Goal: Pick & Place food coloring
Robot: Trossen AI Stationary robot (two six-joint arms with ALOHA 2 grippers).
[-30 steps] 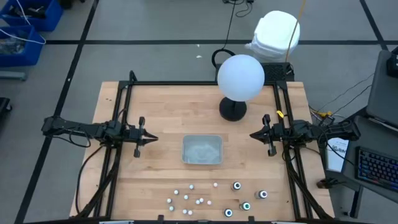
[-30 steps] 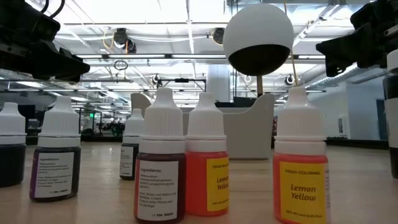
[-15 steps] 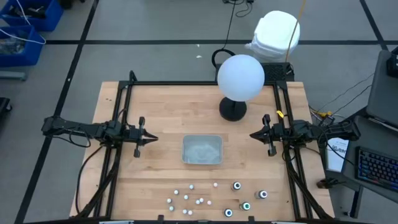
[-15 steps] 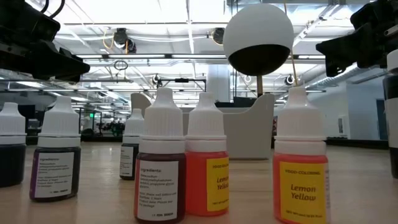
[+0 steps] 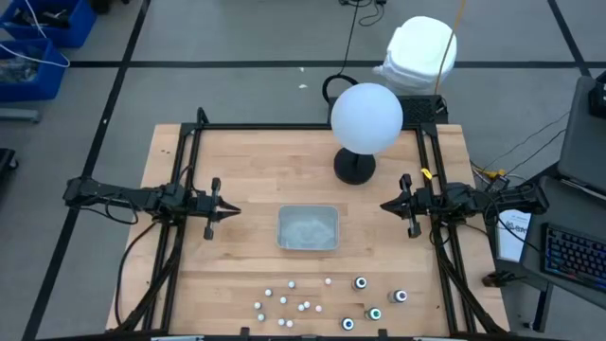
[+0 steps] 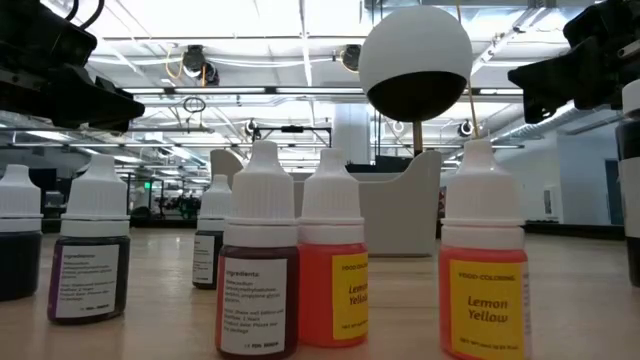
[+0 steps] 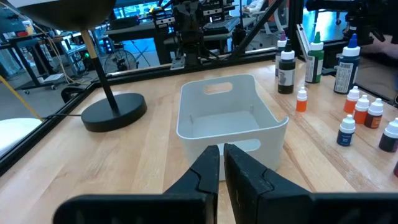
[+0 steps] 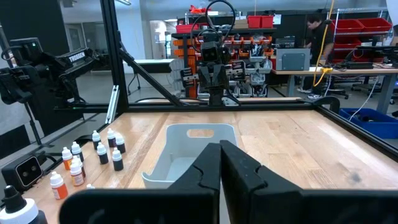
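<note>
The food coloring bottles stand upright on their bases near the table's near edge. About ten tiny white-capped ones (image 5: 289, 301) are grouped left of four larger dark ones (image 5: 374, 303). The low view shows them close up, among them a dark red bottle (image 6: 258, 275) and a Lemon Yellow one (image 6: 483, 265). My left gripper (image 5: 230, 210) hovers shut left of the whitish bin (image 5: 308, 228). My right gripper (image 5: 386, 205) hovers shut to the bin's right. Each wrist view looks over shut fingers at the bin (image 7: 230, 121) (image 8: 186, 149) and bottles (image 7: 354, 115) (image 8: 74, 165).
A lamp with a white globe (image 5: 366, 118) on a black round base (image 5: 354, 167) stands behind the bin toward the far edge. Black frame rails (image 5: 189, 161) run along the table's left and right sides. Bare wood lies between the bin and the bottles.
</note>
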